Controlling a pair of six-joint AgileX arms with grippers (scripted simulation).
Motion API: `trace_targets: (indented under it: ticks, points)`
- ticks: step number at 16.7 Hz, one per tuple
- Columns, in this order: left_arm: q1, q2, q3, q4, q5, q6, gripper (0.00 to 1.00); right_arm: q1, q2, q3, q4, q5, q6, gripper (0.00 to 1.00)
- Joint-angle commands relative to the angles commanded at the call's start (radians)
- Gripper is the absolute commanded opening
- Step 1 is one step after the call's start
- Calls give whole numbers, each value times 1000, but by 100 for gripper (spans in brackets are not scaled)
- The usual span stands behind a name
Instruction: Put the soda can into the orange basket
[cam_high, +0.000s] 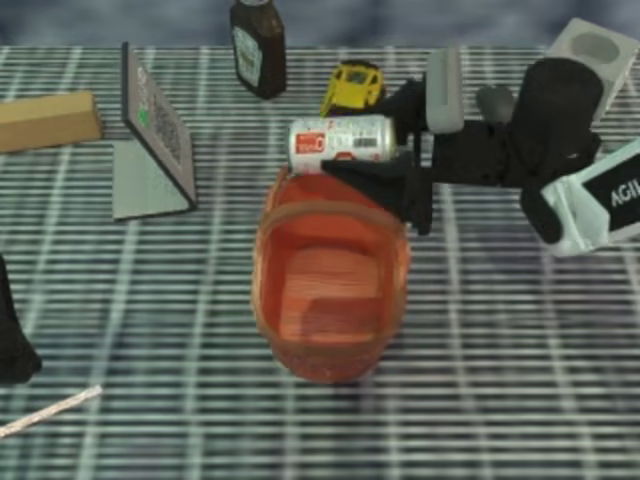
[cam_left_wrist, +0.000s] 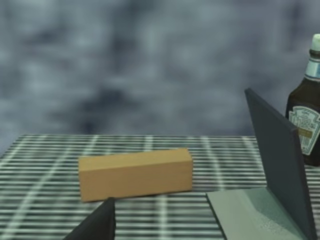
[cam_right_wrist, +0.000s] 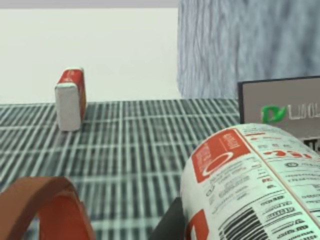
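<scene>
The right gripper (cam_high: 375, 150) held the can (cam_high: 341, 139) sideways between its black fingers, jaws closed on the cylinder's body. The can was smooth silver-white metal with red label blocks and fine black print, its long axis level and running out leftward from the jaws. It hung over the far rim of the basket (cam_high: 268, 290), just beyond the arched handle (cam_high: 335, 210). The basket was an oval of smooth orange plastic, sitting below and nearer than the jaws.

In the right wrist view the can (cam_right_wrist: 250, 185) filled the near field, with the handle's curved orange band (cam_right_wrist: 40, 200) beside it.

Past the jaws stood a yellow rounded object (cam_high: 352, 87) and a dark brown bottle (cam_high: 258, 45) with a pale label. Farther left of the jaws: a grey slanted card stand (cam_high: 155, 135) and a plain tan block (cam_high: 48, 121).

The left gripper (cam_high: 15, 340) sat parked at the table's left edge, well away from the jaws; whether its fingers were apart could not be told.
</scene>
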Motion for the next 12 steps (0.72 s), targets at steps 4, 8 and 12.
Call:
trace_targets:
  ticks: [4,8,12]
  points:
    - [0,0,0,0,0,0,100,1,12,-5,13,1,0,0]
    - [0,0,0,0,0,0,100,1,12,-5,13,1,0,23]
    - [0,0,0,0,0,0,100,1,12,-5,13,1,0,53]
